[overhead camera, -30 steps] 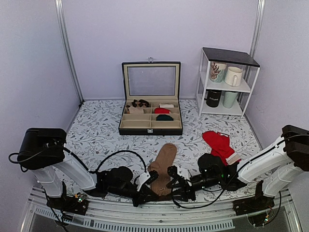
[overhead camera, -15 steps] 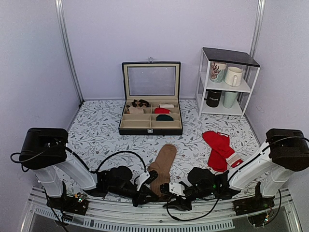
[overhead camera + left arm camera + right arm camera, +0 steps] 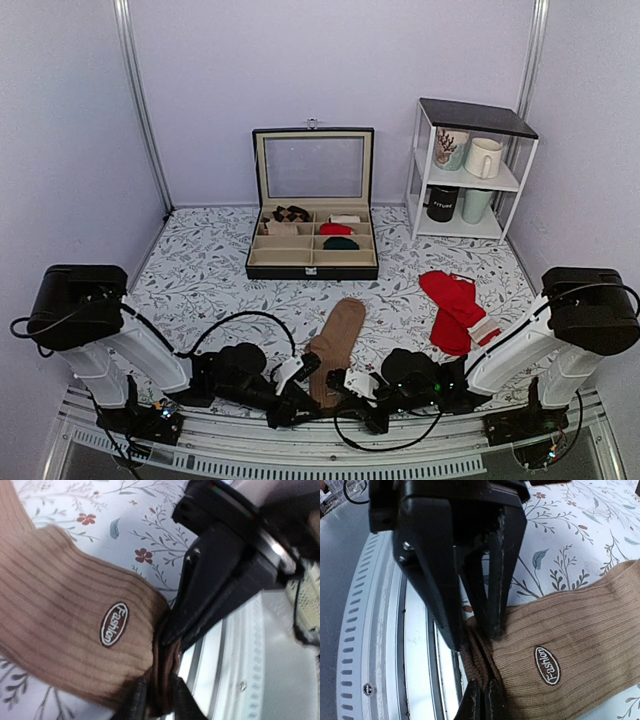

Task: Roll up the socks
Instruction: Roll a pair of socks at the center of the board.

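The tan socks lie flat and long on the flowered table, with the cuff at its near edge. The left gripper is partly open at this cuff and the right gripper pinches it, jaws closed on it.

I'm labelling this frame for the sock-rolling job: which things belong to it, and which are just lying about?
Part of the job: tan socks, left gripper, right gripper (the right pinching the socks' near edge, the left partly open there).
Just lying about: red socks, open compartment box, shelf with mugs.
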Robot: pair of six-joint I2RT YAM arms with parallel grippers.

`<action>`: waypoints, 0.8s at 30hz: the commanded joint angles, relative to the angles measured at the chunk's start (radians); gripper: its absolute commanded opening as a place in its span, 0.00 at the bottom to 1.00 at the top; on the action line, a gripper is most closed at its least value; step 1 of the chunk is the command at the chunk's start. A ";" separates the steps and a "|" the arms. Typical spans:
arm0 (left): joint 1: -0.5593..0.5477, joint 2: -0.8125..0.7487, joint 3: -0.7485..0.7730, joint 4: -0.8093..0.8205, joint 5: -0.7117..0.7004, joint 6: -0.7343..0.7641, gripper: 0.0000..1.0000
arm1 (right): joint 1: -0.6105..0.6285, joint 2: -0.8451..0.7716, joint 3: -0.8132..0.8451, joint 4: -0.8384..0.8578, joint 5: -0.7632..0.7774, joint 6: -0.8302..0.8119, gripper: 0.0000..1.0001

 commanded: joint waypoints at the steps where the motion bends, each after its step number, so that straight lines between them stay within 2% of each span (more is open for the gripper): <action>1: -0.015 -0.127 -0.046 -0.224 -0.130 0.087 0.38 | -0.047 0.085 -0.003 -0.104 -0.112 0.190 0.00; 5: -0.072 -0.275 -0.046 -0.255 -0.247 0.208 0.48 | -0.138 0.162 -0.001 -0.080 -0.280 0.362 0.00; 8: -0.124 -0.326 -0.038 -0.270 -0.301 0.305 0.48 | -0.200 0.219 0.011 -0.081 -0.401 0.469 0.00; 12: -0.154 -0.283 -0.022 -0.281 -0.331 0.343 0.47 | -0.272 0.293 0.008 -0.055 -0.551 0.604 0.00; 18: -0.167 -0.183 -0.015 -0.202 -0.414 0.363 0.47 | -0.301 0.325 0.016 -0.075 -0.616 0.687 0.00; 24: -0.176 -0.177 -0.006 -0.149 -0.484 0.412 0.48 | -0.302 0.343 0.018 -0.095 -0.600 0.705 0.00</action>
